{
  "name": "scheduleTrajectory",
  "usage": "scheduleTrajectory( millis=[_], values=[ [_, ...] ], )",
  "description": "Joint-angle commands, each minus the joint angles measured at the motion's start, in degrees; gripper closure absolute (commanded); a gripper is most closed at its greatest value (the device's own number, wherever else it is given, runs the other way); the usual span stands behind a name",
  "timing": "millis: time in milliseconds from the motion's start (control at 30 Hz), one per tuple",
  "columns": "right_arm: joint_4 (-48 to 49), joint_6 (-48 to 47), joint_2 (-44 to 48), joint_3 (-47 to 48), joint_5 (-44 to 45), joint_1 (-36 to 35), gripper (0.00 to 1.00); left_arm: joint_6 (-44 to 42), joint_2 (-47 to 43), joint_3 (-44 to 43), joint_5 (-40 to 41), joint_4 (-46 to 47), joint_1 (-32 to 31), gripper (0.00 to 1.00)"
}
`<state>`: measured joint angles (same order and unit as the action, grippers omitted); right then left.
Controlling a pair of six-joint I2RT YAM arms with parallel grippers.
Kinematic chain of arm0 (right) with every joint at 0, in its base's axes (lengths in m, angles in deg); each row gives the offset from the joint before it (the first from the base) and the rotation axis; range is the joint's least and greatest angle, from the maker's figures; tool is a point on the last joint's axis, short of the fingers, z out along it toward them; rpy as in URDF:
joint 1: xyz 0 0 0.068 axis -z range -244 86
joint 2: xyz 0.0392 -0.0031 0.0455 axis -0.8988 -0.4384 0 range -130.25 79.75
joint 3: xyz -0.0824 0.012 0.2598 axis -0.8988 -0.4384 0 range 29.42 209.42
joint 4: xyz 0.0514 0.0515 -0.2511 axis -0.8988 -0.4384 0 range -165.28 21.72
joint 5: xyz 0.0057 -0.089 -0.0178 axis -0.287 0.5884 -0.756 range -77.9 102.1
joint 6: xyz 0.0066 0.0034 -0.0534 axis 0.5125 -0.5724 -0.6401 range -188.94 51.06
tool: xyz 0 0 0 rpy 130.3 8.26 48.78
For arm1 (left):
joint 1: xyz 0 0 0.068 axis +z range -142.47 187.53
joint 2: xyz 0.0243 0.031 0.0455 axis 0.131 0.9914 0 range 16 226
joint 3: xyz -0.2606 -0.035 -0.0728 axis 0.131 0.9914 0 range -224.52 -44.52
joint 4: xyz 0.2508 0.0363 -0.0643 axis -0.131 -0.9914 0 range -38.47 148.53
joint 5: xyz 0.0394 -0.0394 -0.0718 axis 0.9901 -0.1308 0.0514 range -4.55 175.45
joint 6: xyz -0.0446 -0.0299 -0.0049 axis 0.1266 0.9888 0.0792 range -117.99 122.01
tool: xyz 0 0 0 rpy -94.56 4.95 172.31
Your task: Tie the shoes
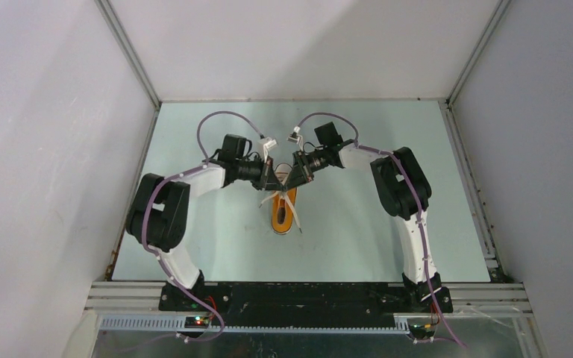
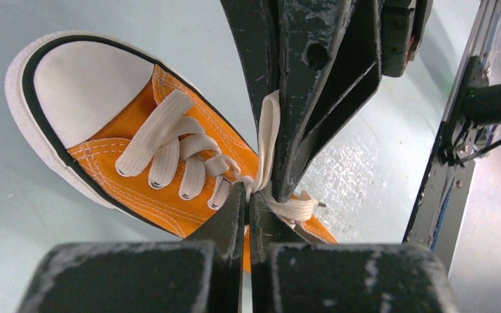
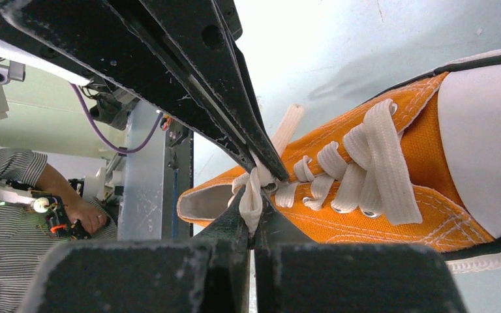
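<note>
Top external is showing the orange canvas sneaker (image 1: 284, 212) lying lengthwise on the worktop (image 1: 388, 239), white toe pointing away from the bases (image 1: 183, 294). The left end effector (image 2: 246, 195) and right end effector (image 3: 254, 199) are each pinching flat laces (image 2: 163, 147).

Pale green flat tabletop (image 1: 194, 246), one item on it.
Small orange canvas low-top sneaker (image 1: 284, 211), white rubber toe cap, white laces (image 2: 163, 140), stands sole-down near centre, heel toward near edge.

Matt orange canvas sneaker (image 2: 134, 190), woven laces (image 2: 158, 132)
</note>
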<state>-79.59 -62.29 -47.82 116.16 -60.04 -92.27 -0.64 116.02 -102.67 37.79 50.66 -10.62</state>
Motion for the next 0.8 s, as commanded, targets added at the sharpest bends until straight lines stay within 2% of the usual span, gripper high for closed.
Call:
scheduleTrajectory(
  millis=[0,233,400,667,767],
  values=[
    [-2.16,0.54,3.06,2.71,-2.46,-0.70,1.00,9.27,-2.52,3.86,1.94,17.69,-0.02,1.00],
    [-8.56,1.01,-0.01,7.75,-3.40,-1.02,0.98,17.42,-1.45,10.51,1.24,32.41,0.01,1.00],
    [-9.75,2.38,-1.04,9.83,-2.90,-1.42,1.00,25.21,-0.48,12.78,0.16,43.09,0.00,1.00],
    [-14.10,0.56,-2.44,12.20,-1.38,-1.00,1.00,22.20,-1.78,14.32,3.84,39.07,0.43,1.00],
    [-14.95,0.22,-2.59,12.00,-0.03,-1.24,0.99,22.56,-0.53,15.43,4.49,40.98,0.48,1.00]
  ],
)
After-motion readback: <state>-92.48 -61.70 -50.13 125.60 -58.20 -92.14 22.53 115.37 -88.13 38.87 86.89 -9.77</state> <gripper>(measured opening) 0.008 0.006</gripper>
